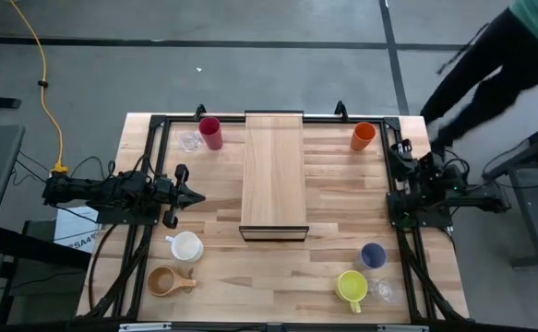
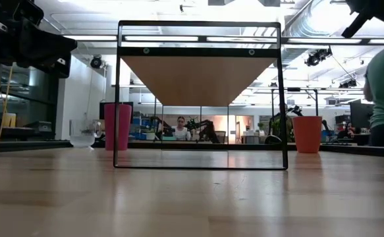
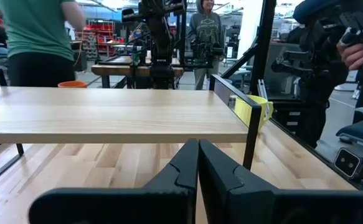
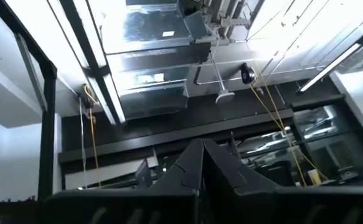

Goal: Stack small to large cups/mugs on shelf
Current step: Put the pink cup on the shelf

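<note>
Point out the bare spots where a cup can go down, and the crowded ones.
The shelf top is wholly bare. Bare tabletop lies between the white mug and lavender-blue tumbler. Crowded: yellow mug beside a clear glass; red tumbler.

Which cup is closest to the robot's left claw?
The white mug. It stands on the table just beside the shut left gripper, while the wooden cup, red tumbler and the other cups sit farther away.

Robotics lab: exposed ducts (image 4: 150, 56), workbenches (image 3: 131, 65)
</note>
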Robot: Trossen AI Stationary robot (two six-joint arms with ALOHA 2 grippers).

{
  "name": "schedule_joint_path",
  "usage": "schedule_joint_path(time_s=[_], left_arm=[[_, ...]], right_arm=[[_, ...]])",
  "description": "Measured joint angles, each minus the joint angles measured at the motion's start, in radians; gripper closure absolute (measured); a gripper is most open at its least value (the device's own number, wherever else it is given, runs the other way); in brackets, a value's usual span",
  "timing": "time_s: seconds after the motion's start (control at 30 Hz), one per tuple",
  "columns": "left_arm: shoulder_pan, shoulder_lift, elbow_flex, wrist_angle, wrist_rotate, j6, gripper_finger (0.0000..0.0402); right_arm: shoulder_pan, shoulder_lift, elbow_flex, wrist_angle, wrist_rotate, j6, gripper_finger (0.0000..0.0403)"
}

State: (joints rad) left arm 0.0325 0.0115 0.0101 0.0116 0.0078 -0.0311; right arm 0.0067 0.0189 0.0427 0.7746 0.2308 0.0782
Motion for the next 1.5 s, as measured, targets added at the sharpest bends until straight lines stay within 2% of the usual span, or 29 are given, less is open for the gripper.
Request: schedule_joint_path(time_s=[0.2,0.33,0.53,0.7,0.77,0.83,0.9,0.97,1.07,1.23,1.37,1.5], left_arm=[[0.0,0.0,0.0,0.0,-0.001,-0.055,0.0401],[0.0,0.0,0.0,0.013,-0.002,-0.233,0.0401],[0.0,-0.001,0.0,0.154,0.028,-0.494,0.0401],[0.0,-0.001,0.0,0.173,0.026,-0.575,0.0401],[0.0,0.0,0.0,0.205,-0.001,-0.637,0.0401],[0.0,0.001,0.0,0.307,-0.055,-0.673,0.0401],[0.0,0.007,0.008,0.428,-0.089,-0.637,0.0401],[0.0,0.024,0.05,0.453,-0.12,-0.578,0.0401],[0.0,0.089,0.161,0.382,-0.165,-0.489,0.0401],[0.0,0.29,0.384,0.179,-0.235,-0.354,0.0394],[0.0,0.442,0.54,0.065,-0.314,-0.285,0.036],[0.0,0.544,0.634,0.057,-0.31,-0.223,0.0322]], right_arm=[[0.0,0.0,0.001,-0.016,-0.002,0.01,0.0402],[0.0,0.0,0.002,-0.097,-0.002,0.015,0.0403],[0.0,0.0,0.003,-0.194,0.027,0.134,0.0403],[0.0,0.0,0.003,-0.218,0.042,0.194,0.0403],[0.0,0.0,0.003,-0.218,0.059,0.191,0.0403],[0.0,0.0,0.003,-0.218,0.071,0.185,0.0403],[0.0,0.0,0.003,-0.218,0.08,0.185,0.0403],[0.0,0.0,0.003,-0.217,0.081,0.19,0.0403],[0.0,0.0,0.004,-0.217,0.081,0.219,0.0403],[0.0,0.0,0.004,-0.213,0.081,0.239,0.0403],[0.0,0.001,0.004,-0.208,0.08,0.251,0.0403],[0.0,0.001,0.004,-0.209,0.076,0.27,0.0403]])
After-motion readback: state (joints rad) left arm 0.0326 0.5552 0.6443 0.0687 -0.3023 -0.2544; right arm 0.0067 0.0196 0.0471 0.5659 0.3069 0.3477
